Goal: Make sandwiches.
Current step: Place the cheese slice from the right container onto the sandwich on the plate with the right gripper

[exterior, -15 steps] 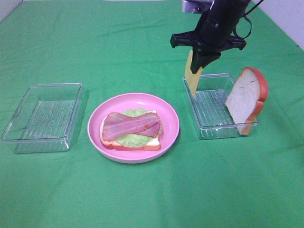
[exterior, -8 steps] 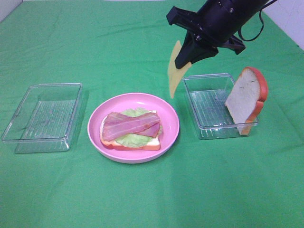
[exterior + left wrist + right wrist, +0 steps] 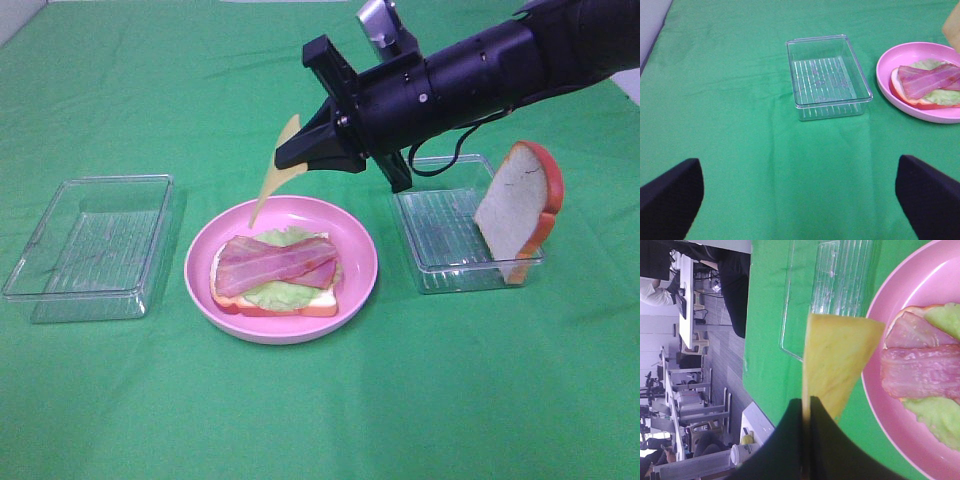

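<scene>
Hanging from the right gripper (image 3: 290,158), whose jaws pinch it near its middle, the cheese slice (image 3: 272,180) points its long axis toward seven o'clock over the pink plate (image 3: 365,260) at its eleven o'clock rim. On the plate the bacon (image 3: 275,263) lies eight-to-two. The left gripper (image 3: 797,167) stands wide apart, holding nothing.
</scene>
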`<state>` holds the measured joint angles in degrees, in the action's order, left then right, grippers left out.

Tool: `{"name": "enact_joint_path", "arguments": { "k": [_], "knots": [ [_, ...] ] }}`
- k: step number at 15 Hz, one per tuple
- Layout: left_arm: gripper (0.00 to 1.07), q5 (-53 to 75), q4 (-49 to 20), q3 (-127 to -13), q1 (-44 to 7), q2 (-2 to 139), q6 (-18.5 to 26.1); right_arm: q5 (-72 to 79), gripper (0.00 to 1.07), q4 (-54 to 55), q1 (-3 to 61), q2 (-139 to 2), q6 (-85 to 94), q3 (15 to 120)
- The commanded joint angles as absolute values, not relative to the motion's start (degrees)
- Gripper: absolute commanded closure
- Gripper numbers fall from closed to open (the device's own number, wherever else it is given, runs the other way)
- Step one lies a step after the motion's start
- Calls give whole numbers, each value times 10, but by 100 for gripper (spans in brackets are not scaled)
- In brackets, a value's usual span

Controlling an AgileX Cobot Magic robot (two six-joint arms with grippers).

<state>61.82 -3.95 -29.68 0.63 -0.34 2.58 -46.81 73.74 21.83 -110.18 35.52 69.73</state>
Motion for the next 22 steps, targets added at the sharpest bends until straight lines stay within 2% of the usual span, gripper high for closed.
{"name": "enact_joint_path", "arguments": {
  "k": [1,5,9,22],
  "knots": [
    [9,618,-45,-296,3,-13,22,-443,107,791,237,-1129,390,696],
    [9,618,-45,-296,3,-13,21,-395,107,832,263,-1183,405,698],
    [9,617,-45,-296,3,-13,21,-411,107,850,263,-1221,394,733],
    [9,617,-45,-296,3,-13,21,-429,107,786,262,-1234,359,734]
  ]
}}
